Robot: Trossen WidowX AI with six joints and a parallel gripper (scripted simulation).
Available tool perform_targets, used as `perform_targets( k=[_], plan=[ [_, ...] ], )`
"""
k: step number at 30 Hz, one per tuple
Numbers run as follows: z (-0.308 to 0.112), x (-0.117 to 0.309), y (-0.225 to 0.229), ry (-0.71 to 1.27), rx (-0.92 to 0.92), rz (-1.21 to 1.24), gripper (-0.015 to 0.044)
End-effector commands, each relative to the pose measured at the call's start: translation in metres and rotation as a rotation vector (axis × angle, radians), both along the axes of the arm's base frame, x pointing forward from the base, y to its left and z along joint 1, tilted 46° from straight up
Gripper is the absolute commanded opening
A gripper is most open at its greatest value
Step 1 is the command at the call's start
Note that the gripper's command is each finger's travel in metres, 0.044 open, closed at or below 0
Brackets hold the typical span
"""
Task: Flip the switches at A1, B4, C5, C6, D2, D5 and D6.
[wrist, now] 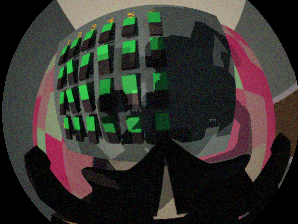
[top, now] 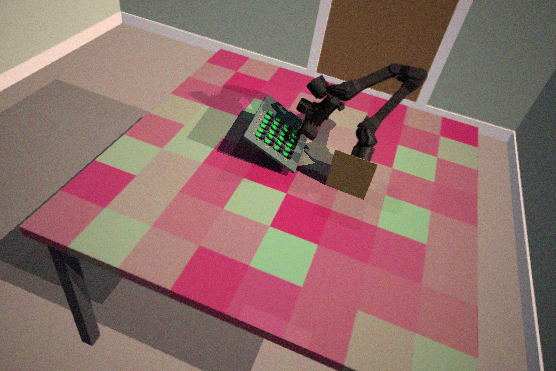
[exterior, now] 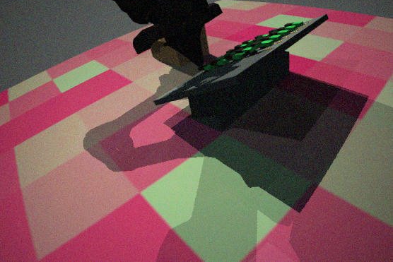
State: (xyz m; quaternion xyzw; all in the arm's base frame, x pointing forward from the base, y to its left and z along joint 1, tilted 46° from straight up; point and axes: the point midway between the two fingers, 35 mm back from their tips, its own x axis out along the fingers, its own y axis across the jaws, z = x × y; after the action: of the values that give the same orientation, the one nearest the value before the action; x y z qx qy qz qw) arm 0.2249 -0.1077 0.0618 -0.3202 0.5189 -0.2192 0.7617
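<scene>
The tilted grey panel (top: 261,149) (exterior: 226,77) (wrist: 90,149) carries four rows of switches with green and dark halves. In the wrist view, switches A1 (wrist: 64,53), B4 (wrist: 103,52), C5 (wrist: 130,84) and C6 (wrist: 160,81) are visible. In its nearest row are D2 (wrist: 76,123), D5 (wrist: 134,124) and D6 (wrist: 162,121). My gripper (exterior: 202,68) (wrist: 164,141) is shut and empty, its tips just below D6 at the arm's side of the row. Contact is not clear. Shadow covers column 6; which ends are raised is hard to tell.
A brown square board (top: 351,174) stands beside the arm's base (top: 363,152). The panel rests on a dark block (exterior: 240,97) on the patchwork table (top: 200,263) (exterior: 106,235). Bare dark panel lies right of column 6 in the wrist view.
</scene>
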Motion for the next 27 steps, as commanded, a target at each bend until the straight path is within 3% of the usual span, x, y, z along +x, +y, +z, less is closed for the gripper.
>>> perform_targets(
  k=[1, 27],
  plan=[
    [-0.0008, 0.0004, 0.0005, 0.005, 0.002, 0.006, 0.0000],
    [-0.0028, 0.0014, -0.0015, 0.004, 0.001, 0.006, 0.0000]
  ],
)
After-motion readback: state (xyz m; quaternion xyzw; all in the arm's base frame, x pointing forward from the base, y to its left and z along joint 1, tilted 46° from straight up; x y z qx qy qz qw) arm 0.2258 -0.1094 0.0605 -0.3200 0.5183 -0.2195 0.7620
